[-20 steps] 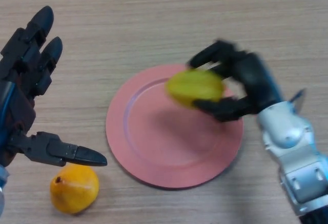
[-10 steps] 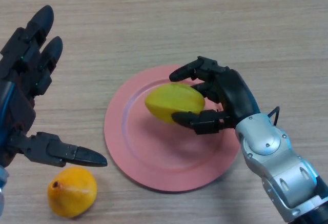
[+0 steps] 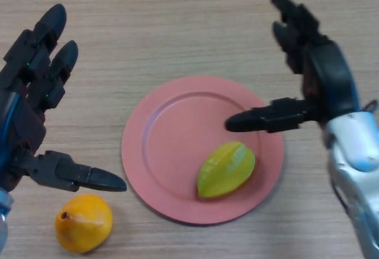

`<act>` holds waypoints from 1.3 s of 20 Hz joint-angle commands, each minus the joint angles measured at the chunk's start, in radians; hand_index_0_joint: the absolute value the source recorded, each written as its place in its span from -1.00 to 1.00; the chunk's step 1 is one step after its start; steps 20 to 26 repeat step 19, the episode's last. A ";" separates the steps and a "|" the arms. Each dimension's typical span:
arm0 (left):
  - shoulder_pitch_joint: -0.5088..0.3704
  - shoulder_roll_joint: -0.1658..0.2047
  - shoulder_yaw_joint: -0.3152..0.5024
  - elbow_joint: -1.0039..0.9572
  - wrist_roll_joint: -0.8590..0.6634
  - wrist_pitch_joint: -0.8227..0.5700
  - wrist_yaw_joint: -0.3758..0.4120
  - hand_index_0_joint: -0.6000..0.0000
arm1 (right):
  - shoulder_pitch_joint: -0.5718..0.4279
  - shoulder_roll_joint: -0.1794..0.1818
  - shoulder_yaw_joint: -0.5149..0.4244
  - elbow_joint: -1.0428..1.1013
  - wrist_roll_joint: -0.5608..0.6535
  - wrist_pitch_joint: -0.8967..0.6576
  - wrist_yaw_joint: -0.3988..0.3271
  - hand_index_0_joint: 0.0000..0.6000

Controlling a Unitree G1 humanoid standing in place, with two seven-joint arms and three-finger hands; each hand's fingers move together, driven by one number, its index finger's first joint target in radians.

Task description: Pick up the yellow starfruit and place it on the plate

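The yellow starfruit (image 3: 226, 168) lies on the pink plate (image 3: 166, 146), in its lower right part. My right hand (image 3: 320, 75) is open above the plate's right edge, its fingers straight and its thumb pointing left over the plate, clear of the starfruit. My left hand (image 3: 29, 99) is open at the left of the view, away from the plate, holding nothing.
An orange fruit (image 3: 83, 223) lies on the wooden table (image 3: 177, 22) at the lower left, just below my left thumb and left of the plate.
My right hand let go of the starfruit, opened and rose up and to the right. The starfruit now rests on the plate, lower and further right than before. The left hand stayed put.
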 commanded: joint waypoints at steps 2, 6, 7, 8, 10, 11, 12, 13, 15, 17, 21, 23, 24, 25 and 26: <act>-0.038 0.035 0.045 -0.044 -0.027 -0.074 0.037 1.00 | 0.057 -0.028 -0.110 -0.219 0.020 -0.057 0.037 -1.00; -0.033 0.038 0.069 -0.054 -0.041 -0.057 0.039 1.00 | 0.176 -0.049 -0.134 -0.376 0.033 0.024 0.095 -1.00; -0.035 0.042 0.070 -0.030 -0.014 -0.080 0.034 1.00 | 0.202 -0.055 -0.144 -0.407 0.016 0.039 0.112 -1.00; -0.037 0.041 0.068 -0.018 -0.004 -0.091 0.036 1.00 | 0.208 -0.054 -0.151 -0.420 0.017 0.052 0.117 -1.00; -0.048 0.044 0.081 0.016 0.001 -0.125 0.055 1.00 | 0.220 -0.059 -0.163 -0.468 0.015 0.087 0.127 -1.00; -0.055 0.053 0.094 0.028 -0.016 -0.117 0.067 1.00 | 0.231 -0.061 -0.158 -0.486 -0.002 0.097 0.150 -1.00; -0.060 0.057 0.097 0.030 -0.020 -0.113 0.073 1.00 | 0.234 -0.060 -0.158 -0.490 -0.005 0.100 0.157 -1.00; -0.059 0.061 0.081 0.031 0.012 -0.130 0.071 1.00 | 0.241 -0.057 -0.153 -0.496 -0.005 0.104 0.173 -1.00; -0.054 0.055 0.060 0.031 0.052 -0.145 0.051 1.00 | 0.272 -0.050 -0.150 -0.493 0.013 0.096 0.196 -1.00; -0.068 0.052 0.052 0.029 0.050 -0.124 0.063 1.00 | 0.282 -0.046 -0.163 -0.479 0.040 0.090 0.189 -1.00; -0.089 0.062 0.040 0.035 0.061 -0.102 0.070 1.00 | 0.268 -0.052 -0.167 -0.480 0.048 0.112 0.179 -1.00; -0.089 0.062 0.040 0.035 0.061 -0.102 0.070 1.00 | 0.268 -0.052 -0.167 -0.480 0.048 0.112 0.179 -1.00; -0.089 0.062 0.040 0.035 0.061 -0.102 0.070 1.00 | 0.268 -0.052 -0.167 -0.480 0.048 0.112 0.179 -1.00; -0.089 0.062 0.040 0.035 0.061 -0.102 0.070 1.00 | 0.268 -0.052 -0.167 -0.480 0.048 0.112 0.179 -1.00; -0.089 0.062 0.040 0.035 0.061 -0.102 0.070 1.00 | 0.268 -0.052 -0.167 -0.480 0.048 0.112 0.179 -1.00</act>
